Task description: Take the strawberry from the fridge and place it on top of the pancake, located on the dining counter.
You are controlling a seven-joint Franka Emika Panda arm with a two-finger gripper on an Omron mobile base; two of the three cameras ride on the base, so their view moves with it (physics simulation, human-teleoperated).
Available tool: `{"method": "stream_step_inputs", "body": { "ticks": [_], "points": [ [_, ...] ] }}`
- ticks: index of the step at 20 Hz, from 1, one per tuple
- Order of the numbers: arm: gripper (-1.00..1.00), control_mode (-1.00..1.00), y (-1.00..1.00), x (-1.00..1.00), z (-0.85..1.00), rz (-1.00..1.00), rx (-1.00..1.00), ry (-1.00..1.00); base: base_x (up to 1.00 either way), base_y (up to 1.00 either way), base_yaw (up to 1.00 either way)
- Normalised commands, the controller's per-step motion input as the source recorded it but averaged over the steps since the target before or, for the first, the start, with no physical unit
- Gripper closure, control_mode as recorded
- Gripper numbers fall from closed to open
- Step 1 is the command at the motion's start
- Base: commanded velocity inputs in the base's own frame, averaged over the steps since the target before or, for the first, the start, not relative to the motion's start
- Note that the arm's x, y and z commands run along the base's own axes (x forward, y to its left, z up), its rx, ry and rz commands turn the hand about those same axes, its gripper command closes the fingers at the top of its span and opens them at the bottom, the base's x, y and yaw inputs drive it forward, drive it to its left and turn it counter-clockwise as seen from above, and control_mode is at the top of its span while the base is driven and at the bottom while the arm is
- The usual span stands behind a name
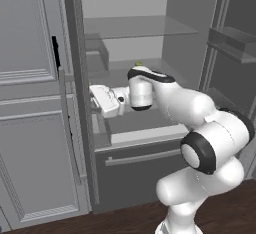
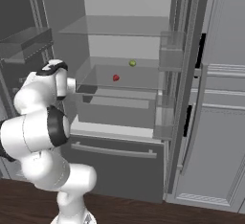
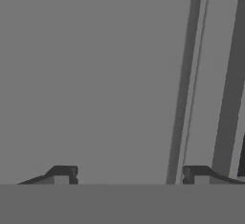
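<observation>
The fridge [image 1: 140, 28] stands open, light grey inside with glass shelves [image 2: 119, 27]. The strawberry [image 2: 116, 78], tiny and bright red, lies on the middle glass shelf. My gripper [image 1: 94, 100] points left at that shelf's height, close to the inner edge of the open left door [image 1: 75, 78] and well left of the strawberry. In the hand view its fingertips [image 3: 61, 175] stand wide apart, open, with nothing between them, facing a flat grey panel. The pancake and the dining counter are out of view.
A small yellow-green fruit [image 2: 132, 63] sits further back on the same shelf. The right door's bins [image 2: 167, 74] jut out beside the shelves. A shut freezer drawer [image 1: 140, 163] lies below. Panelled grey cabinets [image 1: 30, 103] flank the fridge.
</observation>
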Motion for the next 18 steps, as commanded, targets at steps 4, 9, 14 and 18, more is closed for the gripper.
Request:
{"method": "stream_step_inputs", "body": {
  "ticks": [4,9,14,18],
  "points": [
    [-1.0,-1.0,0.24,-0.01,-0.01,-0.21,-0.15,0.04,0.0,0.0,0.0],
    [-1.0,-1.0,-0.53,-0.1,-0.06,-0.25,-0.13,0.08,0.0,0.0,0.0],
    [-1.0,-1.0,-1.0,0.01,-0.06,-0.19,-0.1,0.11,0.0,0.0,0.0],
    [-1.0,-1.0,-1.0,0.05,0.01,-0.11,-0.3,0.07,0.0,0.0,0.0]
  ]
}}
